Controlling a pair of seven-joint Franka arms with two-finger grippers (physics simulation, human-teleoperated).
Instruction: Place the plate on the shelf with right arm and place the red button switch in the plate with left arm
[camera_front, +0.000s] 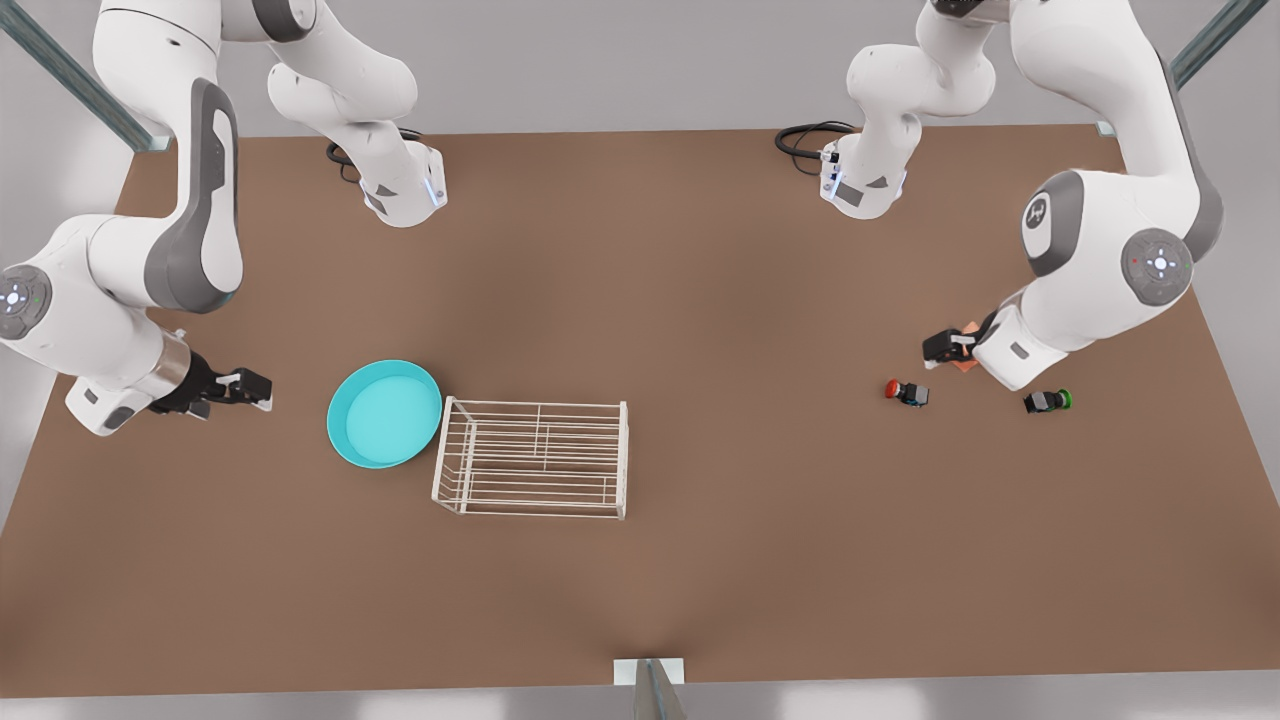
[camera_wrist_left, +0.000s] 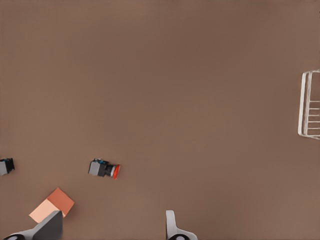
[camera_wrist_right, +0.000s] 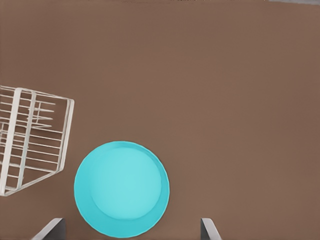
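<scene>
the plate (camera_front: 384, 414) lies flat on the bench (camera_front: 700, 300), toward the edge at the front view's left. its rim touches or nearly touches one end of the shelf (camera_front: 533, 457); contact cannot be confirmed. the shelf stands upright on the bench, between the plate and the bench centre.

the right gripper (camera_front: 250, 389) hangs near the bench edge at the front view's left, beside the plate and apart from it. in the right wrist view its two fingertips (camera_wrist_right: 50, 229) stand wide apart, one on either side of the plate (camera_wrist_right: 121, 188), and hold nothing. the shelf (camera_wrist_right: 30, 145) shows beside the plate in that view.

the red button switch (camera_front: 906, 392) lies on its side on the bench, toward the edge at the front view's right. a green button switch (camera_front: 1048, 401) lies nearer that edge, well apart from the red one. a small orange cube (camera_front: 968, 345) sits just beside the left gripper (camera_front: 945, 347).

the left gripper hangs near the red button switch without touching it. in the left wrist view its fingertips (camera_wrist_left: 172, 227) are spread wide and hold nothing. the red button switch (camera_wrist_left: 104, 169) lies ahead of them, and the orange cube (camera_wrist_left: 52, 205) lies just beside one fingertip. the shelf (camera_wrist_left: 310, 105) shows only as one end at the frame edge.
</scene>
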